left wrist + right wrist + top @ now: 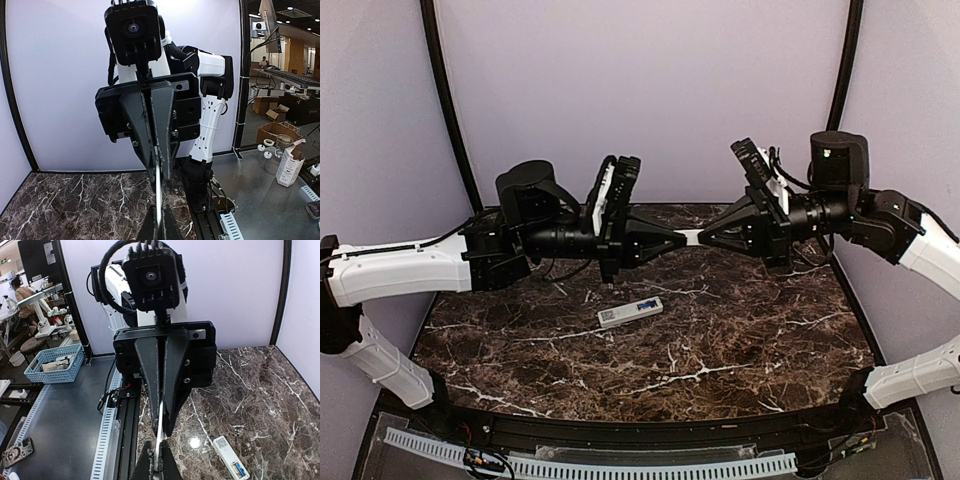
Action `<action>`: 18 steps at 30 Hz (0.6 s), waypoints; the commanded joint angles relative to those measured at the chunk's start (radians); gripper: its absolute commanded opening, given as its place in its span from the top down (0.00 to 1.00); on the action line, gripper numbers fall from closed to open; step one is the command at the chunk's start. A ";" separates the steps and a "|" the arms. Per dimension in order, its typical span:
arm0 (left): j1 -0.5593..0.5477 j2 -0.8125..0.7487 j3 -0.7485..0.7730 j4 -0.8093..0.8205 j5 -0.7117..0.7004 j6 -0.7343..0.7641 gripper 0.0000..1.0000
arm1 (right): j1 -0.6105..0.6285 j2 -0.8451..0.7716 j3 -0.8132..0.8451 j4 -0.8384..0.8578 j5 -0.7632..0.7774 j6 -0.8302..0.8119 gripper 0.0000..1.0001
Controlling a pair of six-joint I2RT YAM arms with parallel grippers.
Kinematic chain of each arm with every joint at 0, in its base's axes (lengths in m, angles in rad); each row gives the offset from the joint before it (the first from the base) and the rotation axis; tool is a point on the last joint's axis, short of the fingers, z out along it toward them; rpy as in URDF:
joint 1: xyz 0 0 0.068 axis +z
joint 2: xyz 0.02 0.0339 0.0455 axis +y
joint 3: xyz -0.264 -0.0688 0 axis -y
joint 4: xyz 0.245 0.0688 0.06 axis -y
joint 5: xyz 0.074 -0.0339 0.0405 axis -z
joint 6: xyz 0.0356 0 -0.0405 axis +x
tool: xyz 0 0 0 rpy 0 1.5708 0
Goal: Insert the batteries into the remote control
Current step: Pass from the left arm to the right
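My left pincer (678, 240) and right pincer (705, 238) both clamp the thin pale cover (691, 237), so I'd release one gently before lowering to the remote (630, 312) at seven o'clock.

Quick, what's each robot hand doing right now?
Left gripper: closed, fingers holding one end of the thin white piece.
Right gripper: closed, fingers holding the other end of the same piece.
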 commanded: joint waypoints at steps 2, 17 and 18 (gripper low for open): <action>-0.003 -0.005 -0.006 0.035 0.003 -0.004 1.00 | 0.007 0.011 -0.017 0.036 -0.023 0.017 1.00; 0.011 -0.144 -0.090 -0.168 -0.457 0.148 0.13 | -0.183 0.098 -0.012 -0.104 0.067 0.265 1.00; 0.031 -0.144 -0.086 -0.250 -0.487 0.156 0.12 | -0.214 0.116 -0.022 -0.124 0.066 0.291 1.00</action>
